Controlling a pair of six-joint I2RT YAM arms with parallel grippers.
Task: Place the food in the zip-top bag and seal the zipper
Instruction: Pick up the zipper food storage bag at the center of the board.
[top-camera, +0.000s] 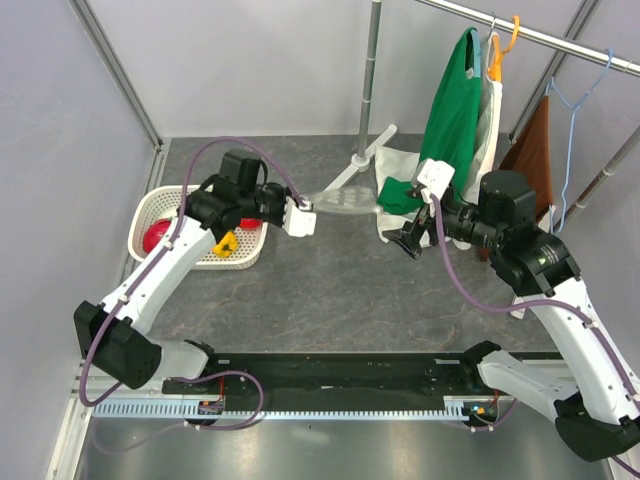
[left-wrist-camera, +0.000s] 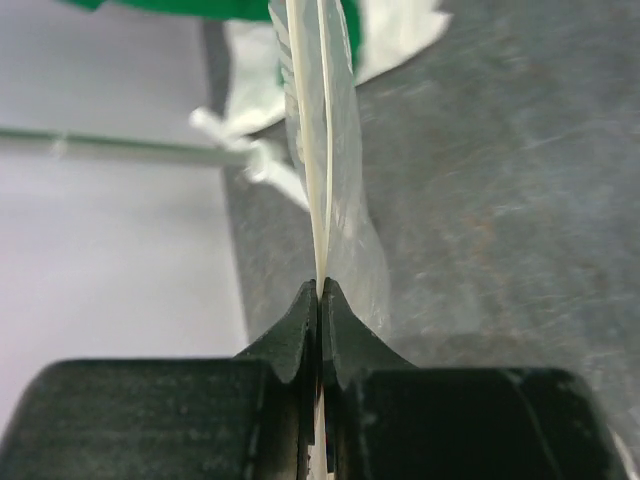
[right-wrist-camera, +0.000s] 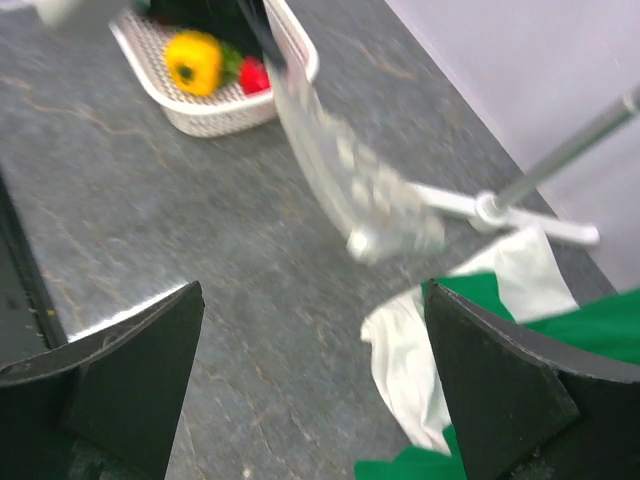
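My left gripper (top-camera: 304, 207) (left-wrist-camera: 319, 290) is shut on one end of the zip-top bag (top-camera: 345, 200) (left-wrist-camera: 338, 150), a clear dotted bag held off the table and stretching right. Its pale zipper (left-wrist-camera: 320, 200) runs edge-on straight out from the jaws. In the right wrist view the bag (right-wrist-camera: 340, 165) is blurred, with a small white tab (right-wrist-camera: 363, 243) at its free end. The food lies in a white basket (top-camera: 180, 205) (right-wrist-camera: 215, 112): a red piece (top-camera: 155, 237) (right-wrist-camera: 253, 76) and a yellow one (top-camera: 227, 243) (right-wrist-camera: 194, 60). My right gripper (top-camera: 400, 243) (right-wrist-camera: 312, 290) is open, just right of the bag's free end, holding nothing.
A clothes rack stands at the back right with its pole (top-camera: 368, 80) and white foot (right-wrist-camera: 500, 207) near the bag. Green cloth (top-camera: 450, 110) (right-wrist-camera: 570, 330) and white cloth (right-wrist-camera: 415, 350) hang down onto the table beside my right gripper. A brown cloth (top-camera: 530, 150) hangs farther right.
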